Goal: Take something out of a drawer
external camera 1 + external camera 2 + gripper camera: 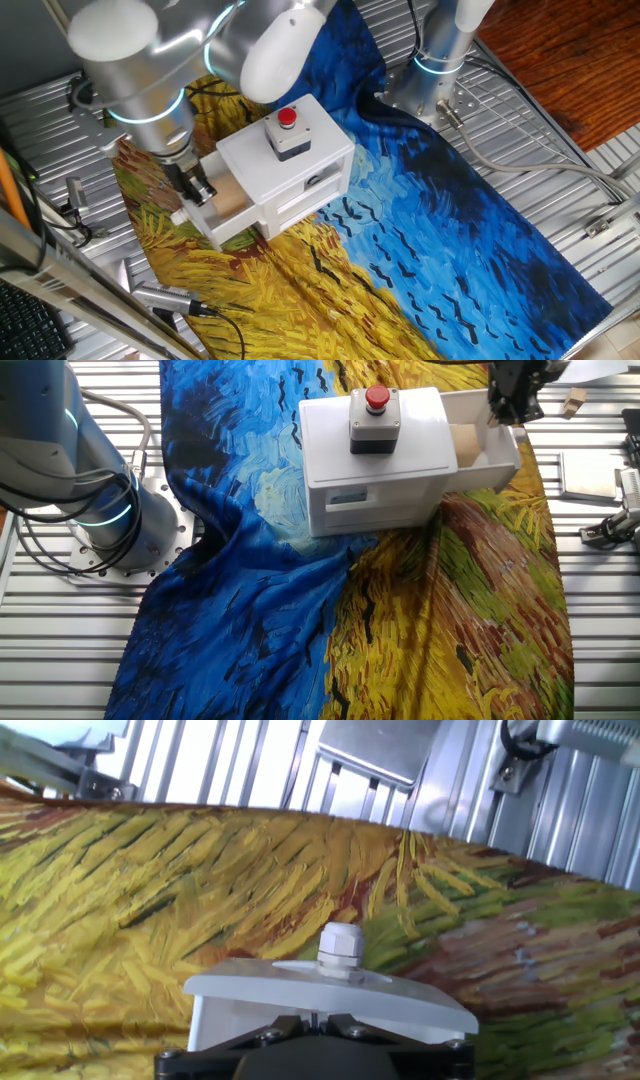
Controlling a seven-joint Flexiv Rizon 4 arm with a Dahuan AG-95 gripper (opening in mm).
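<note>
The white box (pixel 300 160) with a red button (pixel 287 118) stands on the painted cloth. Its drawer (pixel 215 222) is pulled out to the left and a small tan block (pixel 230 198) lies inside. In the other fixed view the open drawer (pixel 492 460) holds the block (pixel 465 442). My gripper (pixel 195 188) hangs over the drawer's outer end, just above its front wall. In the hand view the fingertips (pixel 315 1017) are together with nothing between them, right behind the front wall (pixel 330 988) and its white knob (pixel 338 948).
A second arm's base (pixel 90 490) stands on the ridged metal table beyond the cloth. A small wooden piece (pixel 573 400) and a metal plate (pixel 590 472) lie near the drawer end. A pen-like tool (pixel 165 295) lies at the cloth's edge.
</note>
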